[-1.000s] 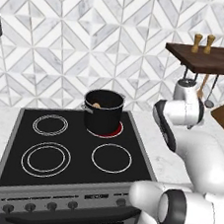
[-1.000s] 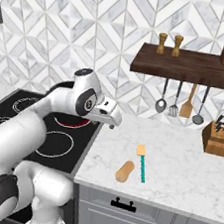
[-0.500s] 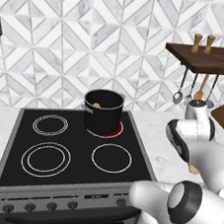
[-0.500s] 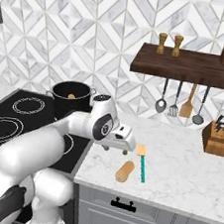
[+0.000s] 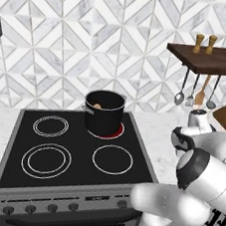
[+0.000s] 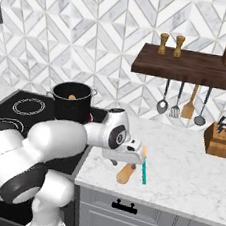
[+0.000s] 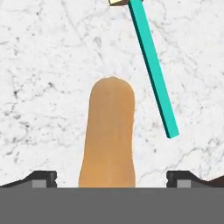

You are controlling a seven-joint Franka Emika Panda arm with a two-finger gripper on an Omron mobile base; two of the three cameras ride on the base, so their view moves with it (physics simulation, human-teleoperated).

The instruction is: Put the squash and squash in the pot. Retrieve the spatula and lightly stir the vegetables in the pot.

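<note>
One tan squash (image 7: pixel 109 135) lies on the marble counter, lengthwise between my open gripper's (image 7: pixel 111 179) two fingertips (image 7: pixel 43 178). In the right base view the gripper (image 6: pixel 128 161) hovers just over this squash (image 6: pixel 125 173). The spatula (image 7: pixel 154 70), with its teal handle, lies on the counter just right of the squash, also seen as spatula (image 6: pixel 143 170) from the right base. The black pot (image 5: pixel 104 113) stands on the stove's back right burner with another squash (image 5: pixel 97 106) inside it; from the right base the pot (image 6: pixel 72 102) is behind the arm.
The black stovetop (image 5: pixel 74 155) has three bare burners. A wooden wall shelf (image 6: pixel 191 72) carries two shakers, with ladles and a wooden spatula (image 6: pixel 189 107) hanging under it. A knife block (image 6: pixel 218 139) stands at the counter's far right.
The arm has swung right from beside the pot, out over the counter, and come down over the squash lying there. The jaws have stayed open.
</note>
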